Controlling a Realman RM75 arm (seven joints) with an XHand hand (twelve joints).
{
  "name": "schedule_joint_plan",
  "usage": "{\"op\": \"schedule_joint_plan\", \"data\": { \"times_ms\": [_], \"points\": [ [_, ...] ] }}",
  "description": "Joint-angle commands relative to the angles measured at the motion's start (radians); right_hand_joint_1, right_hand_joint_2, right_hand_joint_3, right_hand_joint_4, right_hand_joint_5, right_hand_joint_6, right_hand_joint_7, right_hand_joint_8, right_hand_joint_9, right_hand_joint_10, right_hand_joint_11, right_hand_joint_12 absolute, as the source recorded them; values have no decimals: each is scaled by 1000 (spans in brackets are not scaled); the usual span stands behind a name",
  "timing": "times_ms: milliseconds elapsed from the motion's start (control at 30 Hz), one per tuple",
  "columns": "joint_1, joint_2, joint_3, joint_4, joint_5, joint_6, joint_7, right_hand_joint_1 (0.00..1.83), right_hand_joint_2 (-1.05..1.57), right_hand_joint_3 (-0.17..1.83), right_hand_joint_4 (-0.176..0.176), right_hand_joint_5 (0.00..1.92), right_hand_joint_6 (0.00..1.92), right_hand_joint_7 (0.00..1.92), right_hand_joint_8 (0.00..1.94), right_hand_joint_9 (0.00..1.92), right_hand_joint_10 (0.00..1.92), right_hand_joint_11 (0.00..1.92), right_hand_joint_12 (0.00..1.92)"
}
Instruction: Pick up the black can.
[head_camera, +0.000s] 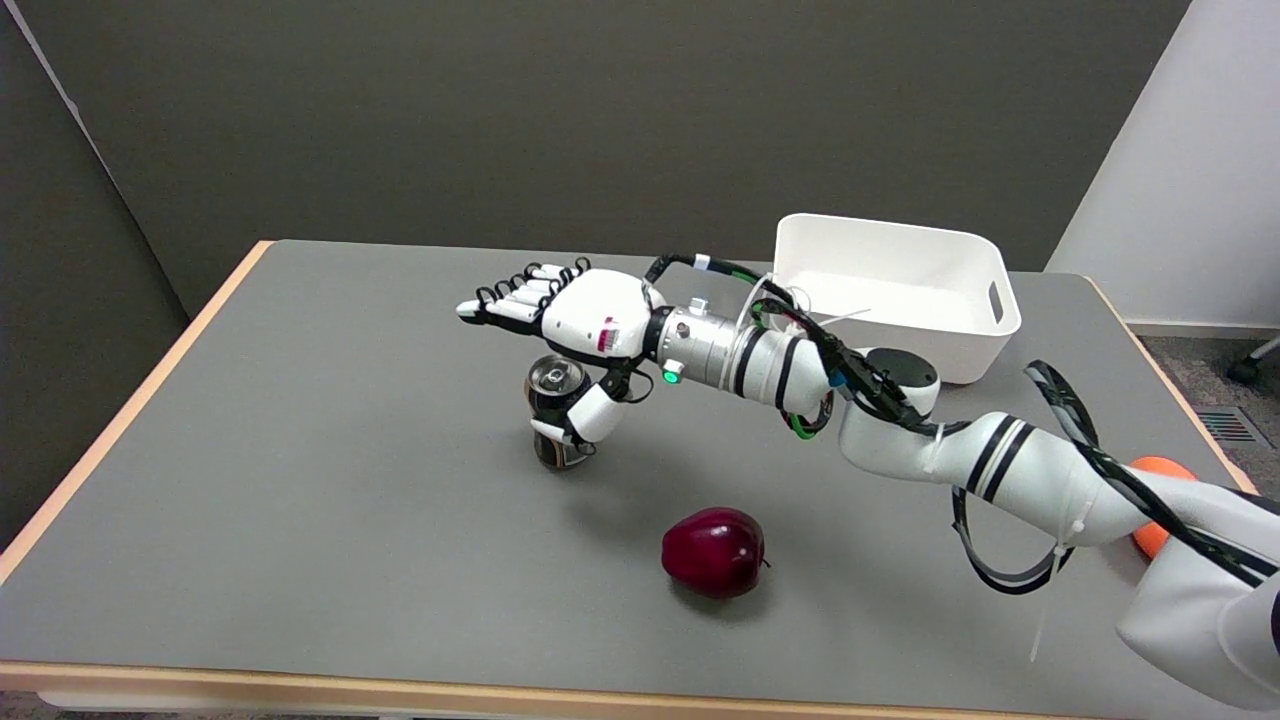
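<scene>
Desk (300, 520) of matte grey with a pale wood edge fills the view from above. My right hand (575, 320), glossy white shells over black joints, reaches in from four o'clock and hovers over the black can (556, 405) near the desk's centre. My fingers (515, 298) stretch out flat and apart toward nine o'clock above the can's top, while my thumb (590, 415) curls down along the can's right side, seemingly touching it; the can is not enclosed, and I hold nothing. The can stands upright on the desk, a small dark cylinder with a shiny silver lid; any writing on it is too small to read. A smooth dark red apple (713, 551) lies toward five o'clock from the can, well apart from it. A white plastic bin (960, 330) with rounded corners and a handle slot sits at two o'clock, near the far edge. An orange ball (1160, 468) peeks out behind my arm at the right edge.
</scene>
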Motion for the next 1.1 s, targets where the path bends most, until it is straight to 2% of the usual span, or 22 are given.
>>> {"op": "schedule_joint_plan", "data": {
  "times_ms": [33,200,267,333,400,433,467,500,533,567,633,700,767,833,1000,1100],
  "points": [
    [-29,-2,-13,-37,-15,-38,7,670,595,963,31,70,270,213,294,189,677,94,1207],
    [-31,-1,-8,-26,-15,-38,1,701,612,968,30,131,349,302,341,240,723,112,1224],
    [-29,-1,-6,-23,-15,-32,-1,800,661,956,44,284,542,484,535,417,920,226,1326],
    [-27,-1,-6,-20,-15,-29,-1,819,677,949,53,332,630,519,585,453,964,261,1360],
    [-27,-1,-6,-16,-15,-29,-1,847,743,891,113,418,1005,650,859,560,1097,404,1489],
    [-27,-1,-6,-14,-15,-29,-2,838,886,705,139,482,1225,682,936,586,1140,435,1523],
    [-29,-1,-6,-11,-19,-29,-3,818,1098,419,166,563,1488,702,994,601,1176,449,1548],
    [-30,-2,-5,-9,-27,-29,-3,889,1176,290,119,587,1592,739,1084,619,1196,461,1563],
    [-30,-2,-5,-6,-36,-29,-3,1068,1167,249,-12,571,1595,806,1239,645,1210,475,1574],
    [-30,-2,-5,-2,-49,-30,-3,1157,1162,228,-80,563,1590,841,1315,671,1210,497,1562],
    [-30,-4,-4,4,-70,-31,-3,1175,1141,255,-111,568,1554,864,1327,717,1212,541,1529],
    [-31,-7,1,7,-79,-31,-3,1200,1075,361,-159,584,1500,900,1343,724,1302,528,1606],
    [-31,-9,14,14,-85,-31,-4,1203,1058,403,-171,582,1498,897,1376,733,1325,558,1613],
    [-29,-11,30,22,-91,-30,-5,1202,1123,276,-174,575,1472,883,1393,778,1269,625,1586],
    [-18,-15,74,55,-171,-36,-6,1199,1130,268,-176,575,1468,878,1416,765,1301,606,1650],
    [-17,-21,160,104,-255,-49,-36,1200,1120,284,-175,581,1461,880,1416,760,1308,600,1663]
  ]
}}
